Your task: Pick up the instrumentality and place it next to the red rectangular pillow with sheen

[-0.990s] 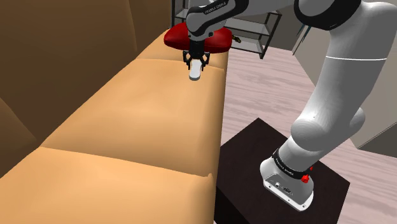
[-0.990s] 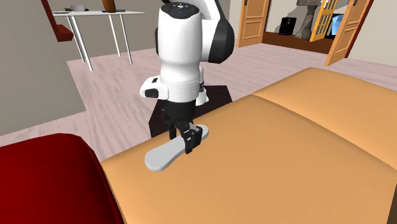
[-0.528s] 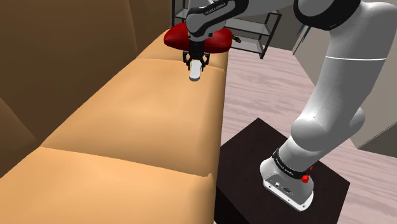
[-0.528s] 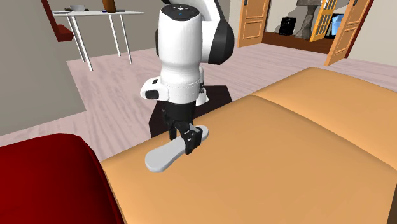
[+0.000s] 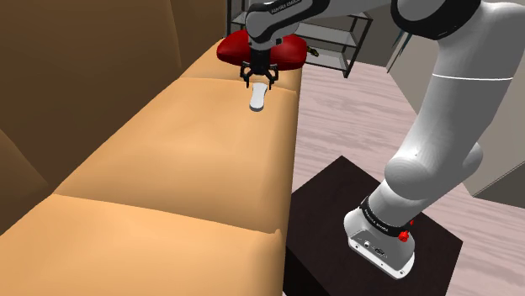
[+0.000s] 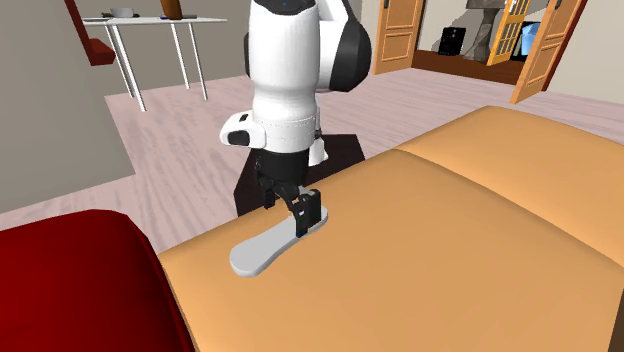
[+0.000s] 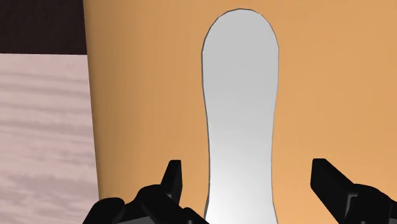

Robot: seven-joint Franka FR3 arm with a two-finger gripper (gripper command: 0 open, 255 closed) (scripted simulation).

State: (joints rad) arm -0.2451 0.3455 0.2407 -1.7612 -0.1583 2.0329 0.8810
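Observation:
The instrumentality is a flat, pale grey paddle-shaped piece [image 5: 257, 99] lying on the tan sofa seat [image 5: 168, 168], just in front of the shiny red pillow [image 5: 289, 52]. My gripper [image 5: 258, 76] hovers right above it, open, with its fingers apart and touching nothing. In the second exterior view the piece [image 6: 260, 251] rests flat near the seat's edge, with the gripper [image 6: 290, 205] over its narrow end and the red pillow [image 6: 80, 290] close by in the foreground. From the wrist the piece [image 7: 240, 108] stretches away between the spread fingertips [image 7: 172, 177] of the gripper [image 7: 249, 179].
The sofa's brown backrest [image 5: 84, 76] runs along the shoulder view's left. My dark stand [image 5: 336, 210] sits on the pale wood floor beside the seat edge. A metal shelf [image 5: 336, 38] stands behind the pillow; a white table [image 6: 150, 22] and open doors [image 6: 530, 40] lie farther off.
The gripper has let go of the grey piece and lifted a little; its fingers now stand apart. The piece lies flat on the seat where it was held.

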